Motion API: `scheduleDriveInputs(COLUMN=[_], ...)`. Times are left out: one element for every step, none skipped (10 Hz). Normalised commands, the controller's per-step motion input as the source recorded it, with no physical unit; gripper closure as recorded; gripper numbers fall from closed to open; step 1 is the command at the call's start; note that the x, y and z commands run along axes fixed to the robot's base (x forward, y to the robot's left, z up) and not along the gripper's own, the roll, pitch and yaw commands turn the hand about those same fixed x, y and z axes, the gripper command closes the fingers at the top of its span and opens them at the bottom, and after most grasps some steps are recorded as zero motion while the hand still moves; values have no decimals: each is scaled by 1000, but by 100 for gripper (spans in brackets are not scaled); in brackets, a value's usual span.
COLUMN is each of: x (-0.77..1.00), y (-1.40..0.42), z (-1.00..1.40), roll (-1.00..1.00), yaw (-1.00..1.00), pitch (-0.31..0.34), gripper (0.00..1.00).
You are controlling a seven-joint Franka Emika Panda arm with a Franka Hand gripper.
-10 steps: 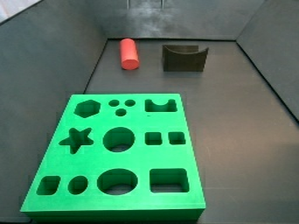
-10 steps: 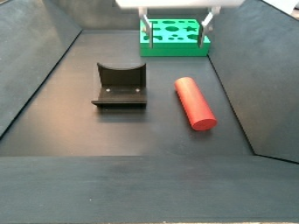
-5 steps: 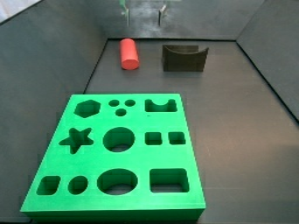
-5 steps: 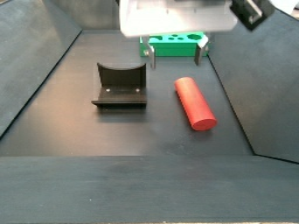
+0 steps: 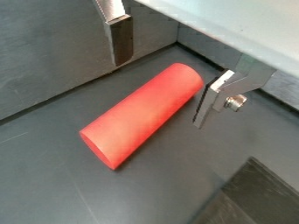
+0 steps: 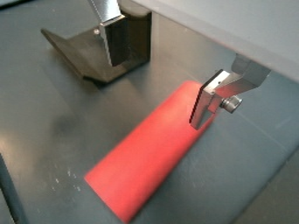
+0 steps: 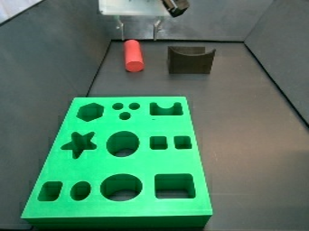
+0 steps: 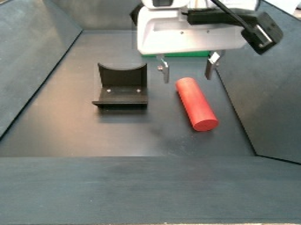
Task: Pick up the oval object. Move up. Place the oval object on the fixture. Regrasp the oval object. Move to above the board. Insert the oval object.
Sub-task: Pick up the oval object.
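gripper (image 5: 162,70): hanging with jaws apart | oval object (image 5: 140,114): lying below, untouched | fixture (image 6: 100,52): sitting beside

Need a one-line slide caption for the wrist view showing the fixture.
Open gripper hovers above the red-orange oval object lying on the floor, fixture beside it.

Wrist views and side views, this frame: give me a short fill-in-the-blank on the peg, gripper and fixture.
1. The red-orange oval object lies flat on the ____.
2. The gripper has its fingers above the peg, jaws ____.
3. The fixture notch is ____.
4. The green board has one ____-shaped hole.

Missing words: floor; open; empty; star
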Motion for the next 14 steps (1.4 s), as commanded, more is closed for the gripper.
scheduleDriveInputs(x=[-260, -234, -117, -97, 0, 0, 0, -57, 0, 0, 0, 0, 0, 0], y=[120, 74, 0, 0, 0, 0, 54, 43, 0, 0, 0, 0, 0, 0], z=[-537, -580, -554, -589, -609, -549, -491, -623, -166, 0, 0, 0, 0, 0], roll=[-87, -83, -111, -159, -216, -217, -210, -197, -79, 0, 0, 0, 0, 0], yaw=[0, 54, 97, 49, 49, 46, 31, 31, 0, 0, 0, 0, 0, 0], pitch=[-126, -119, -119, -146, -149, -140, -139, -140, -19, 0, 0, 0, 0, 0], gripper=[0, 0, 0, 0, 0, 0, 0, 0, 0, 0, 100, 100, 100, 100])
